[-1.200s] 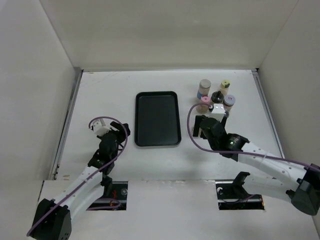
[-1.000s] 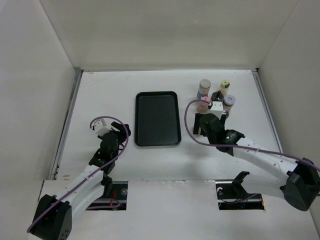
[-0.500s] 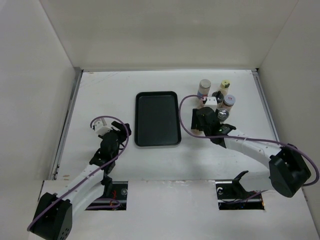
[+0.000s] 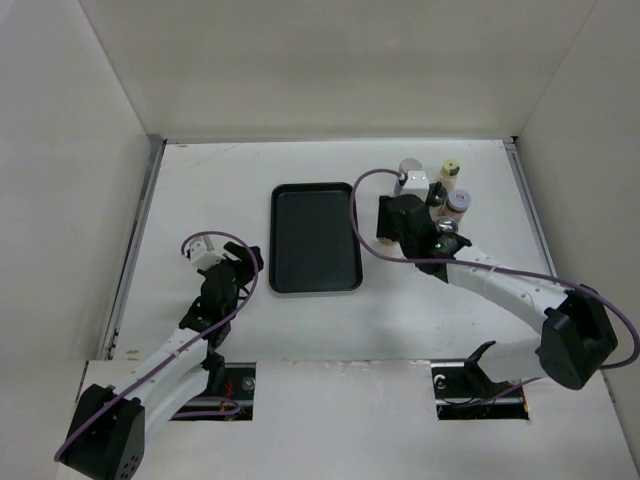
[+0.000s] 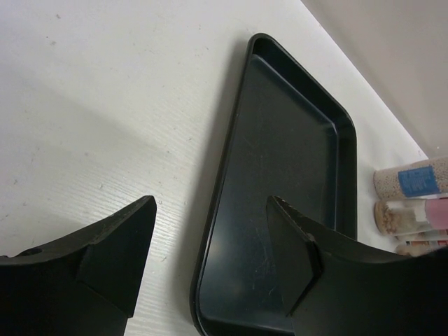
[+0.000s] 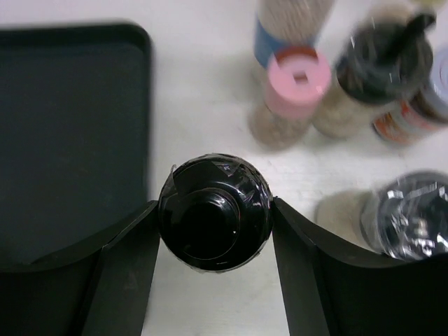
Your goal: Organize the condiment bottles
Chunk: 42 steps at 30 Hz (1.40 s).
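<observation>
The black-lidded bottle (image 6: 214,212) sits at the lower centre of the right wrist view, with the right fingers (image 6: 119,273) clamped against both sides of its cap. A pink-lidded bottle (image 6: 297,80) and a silver-lidded bottle (image 6: 406,213) stand to its right, and the black tray (image 6: 70,105) lies to its left. The left fingers (image 5: 112,245) stand apart, to the left of the tray, over the white tabletop (image 5: 105,91).

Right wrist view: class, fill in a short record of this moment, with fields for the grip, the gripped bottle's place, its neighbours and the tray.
right gripper: fingers pressed on both sides of the black-lidded bottle
bottle's place: beside the tray, outside it
neighbours: pink-lidded bottle, silver-lidded jar
tray contents: no bottles
left gripper: open, holding nothing
</observation>
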{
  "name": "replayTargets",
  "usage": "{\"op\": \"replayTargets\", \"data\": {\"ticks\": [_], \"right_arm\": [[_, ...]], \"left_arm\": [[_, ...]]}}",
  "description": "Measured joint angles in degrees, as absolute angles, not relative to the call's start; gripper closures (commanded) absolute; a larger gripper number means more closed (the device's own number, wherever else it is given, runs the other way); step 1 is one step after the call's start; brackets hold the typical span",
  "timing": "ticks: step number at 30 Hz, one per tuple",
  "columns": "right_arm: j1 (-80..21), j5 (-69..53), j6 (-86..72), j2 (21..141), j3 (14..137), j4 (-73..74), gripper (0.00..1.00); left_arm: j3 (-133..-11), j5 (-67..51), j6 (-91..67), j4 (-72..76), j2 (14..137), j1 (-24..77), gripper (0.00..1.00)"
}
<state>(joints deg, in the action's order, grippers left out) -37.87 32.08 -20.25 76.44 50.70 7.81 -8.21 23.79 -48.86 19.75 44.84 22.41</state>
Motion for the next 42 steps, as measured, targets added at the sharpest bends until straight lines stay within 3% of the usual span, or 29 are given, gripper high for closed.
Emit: {"op": "replayTargets", "data": {"ticks": [4,14,20,23,29,33,36,38,39,41,42], "right_arm": [[-39.94,31.59,-18.83,80.68,62.04,6.79,0.54],[-44.25,25.39,-16.86,114.28,93.97,1.91,0.53],[-45.23,22.50,-16.60,127.68,105.58,3.73,0.50],[-45.47,21.76,-16.64,130.80,108.51,4.47,0.46],[-45.76,21.61,-17.12,132.27,110.19,4.25,0.17],[-46.26,21.50,-17.61,130.23,107.59,3.18,0.11],[-46.61,21.21,-17.78,122.32,98.85,2.35,0.11],[-46.59,21.28,-17.85,113.56,90.72,0.95,0.16],[-46.52,21.45,-17.82,108.92,86.78,0.14,0.24],[-45.84,22.44,-18.00,96.12,75.94,-2.81,0.53],[-45.01,23.31,-18.00,89.84,71.29,-3.79,0.61]], "left_arm": [[-8.21,23.75,-48.86,20.40,45.32,22.52,0.38],[-8.03,23.66,-48.88,20.67,45.80,22.41,0.38],[-7.14,23.55,-48.90,20.78,45.30,22.39,0.38],[-7.14,23.51,-48.90,20.80,45.34,22.41,0.38],[-7.14,23.46,-48.90,20.82,45.50,22.39,0.38],[-7.14,23.40,-48.90,20.82,45.50,22.39,0.38],[-7.14,23.38,-48.90,20.84,45.43,22.39,0.39],[-7.14,23.31,-48.90,20.82,45.43,22.22,0.39],[-7.14,23.31,-48.93,20.80,45.43,22.15,0.39],[-7.14,23.29,-48.93,20.80,45.34,22.15,0.39],[-7.11,23.29,-48.95,20.80,45.23,22.15,0.39]]}}
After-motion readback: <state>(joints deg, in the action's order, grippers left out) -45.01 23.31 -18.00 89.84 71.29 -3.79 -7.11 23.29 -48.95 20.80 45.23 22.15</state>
